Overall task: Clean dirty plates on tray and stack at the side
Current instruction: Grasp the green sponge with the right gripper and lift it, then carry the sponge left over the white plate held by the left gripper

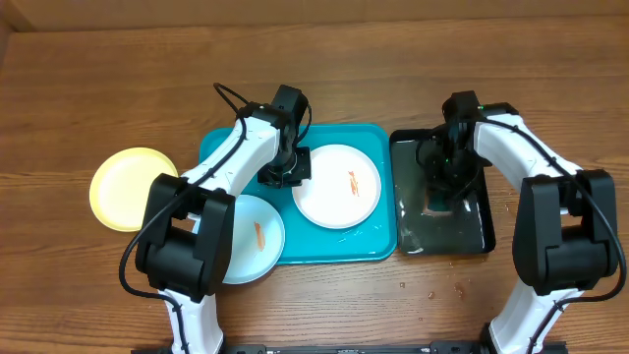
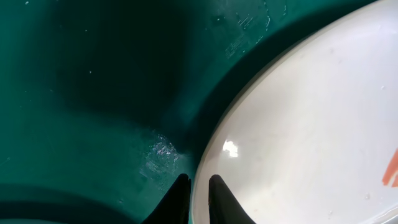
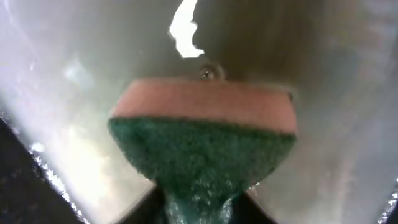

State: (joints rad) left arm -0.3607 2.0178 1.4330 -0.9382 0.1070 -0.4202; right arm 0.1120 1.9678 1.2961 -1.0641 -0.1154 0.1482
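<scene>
Pinching: left hand (image 2: 199, 180) on white plate (image 2: 311, 124) rim | right hand (image 3: 202, 206) squeezing sponge (image 3: 202, 137)

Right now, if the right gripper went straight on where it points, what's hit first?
The right gripper's held sponge would meet the black tray floor first; depth unclear.

No legible text or markings anywhere

Robot lab bench: two arms (image 1: 565, 231) mounted at a wooden table (image 1: 324, 59).
</scene>
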